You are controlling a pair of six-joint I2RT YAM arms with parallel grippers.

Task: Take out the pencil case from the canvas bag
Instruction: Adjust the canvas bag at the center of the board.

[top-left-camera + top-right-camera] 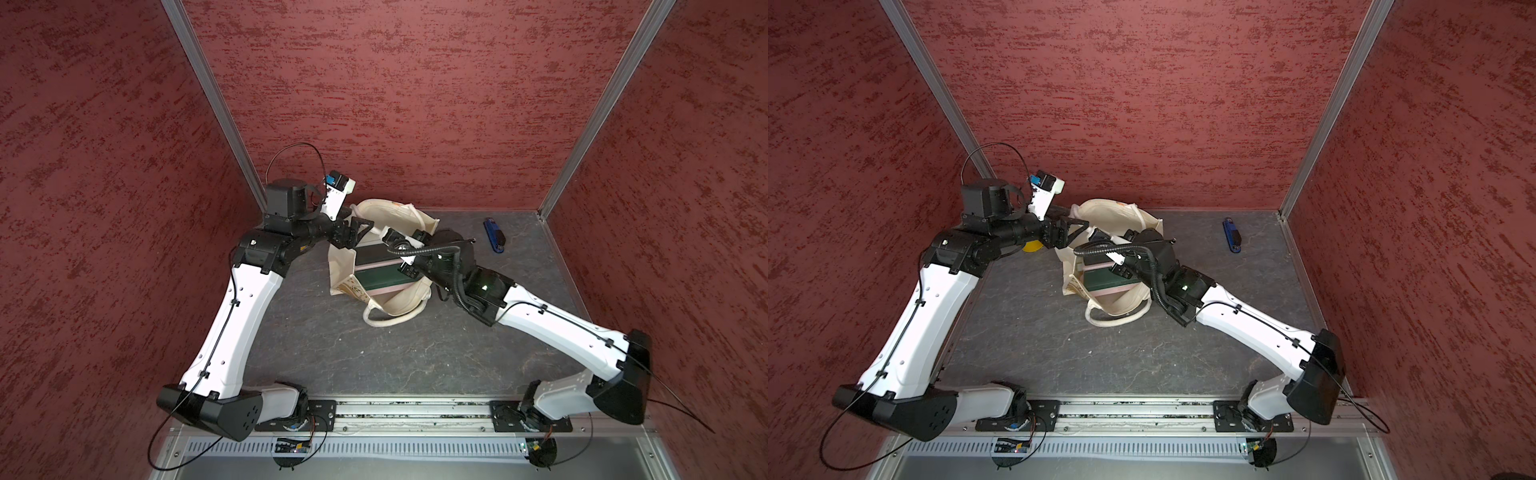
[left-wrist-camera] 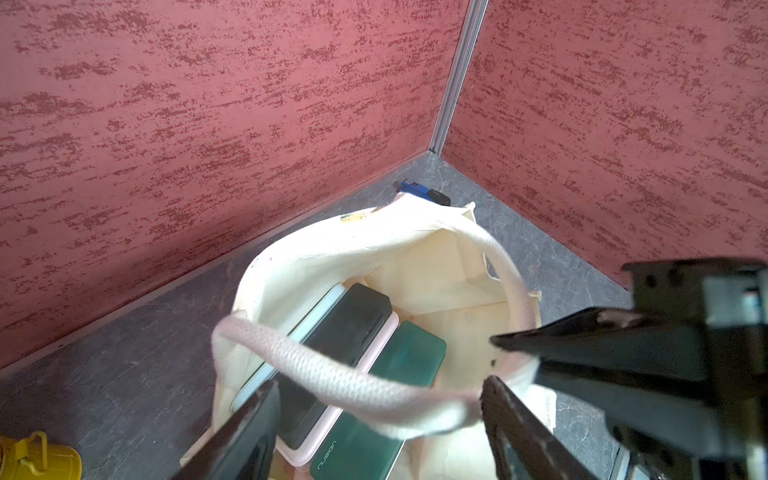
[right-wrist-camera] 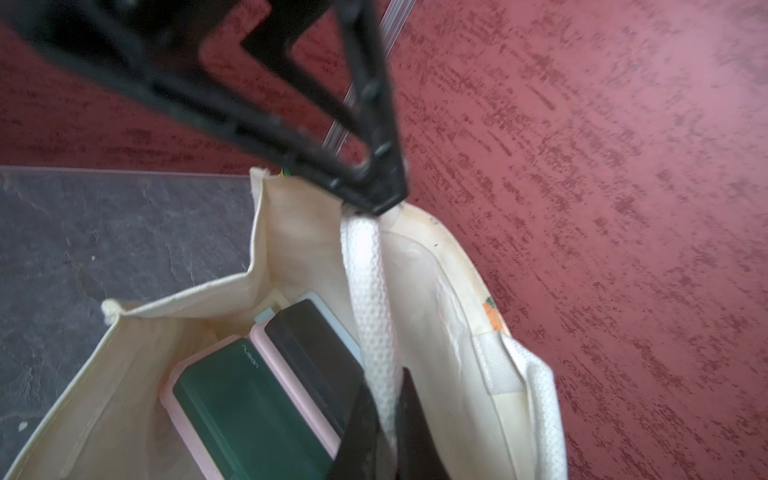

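We locate the canvas bag (image 1: 399, 305) (image 1: 1121, 216) on the worktop (image 1: 374, 365), close to the rear edge and about midway along it, mouth open upward.

Inside it two flat cases lie side by side and touching. The green pencil case (image 2: 411, 353) (image 3: 232, 407) is lettered at one end, and the black pencil case (image 2: 353, 320) (image 3: 311, 353) lies next to it. Both sit wholly within the bag walls. We cannot tell which one the task means.

The right gripper (image 3: 386, 382) has its fingers pressed together on the upper white handle (image 3: 370, 291) (image 2: 332, 378), pinching the strap above the cases.

The left gripper (image 2: 380, 386) (image 1: 359, 230) is spread wide at the bag's left rim. The same handle passes between its fingers, but we cannot tell whether either finger touches it.

The second handle (image 1: 374, 322) lies slack on the worktop at the bag's front side.

A blue and black object (image 1: 493, 237) lies near the rear right corner, well apart from the bag. A yellow bucket (image 2: 37, 457) (image 1: 1032, 246) stands near the bag's left side, mostly hidden under the left arm in both top views.
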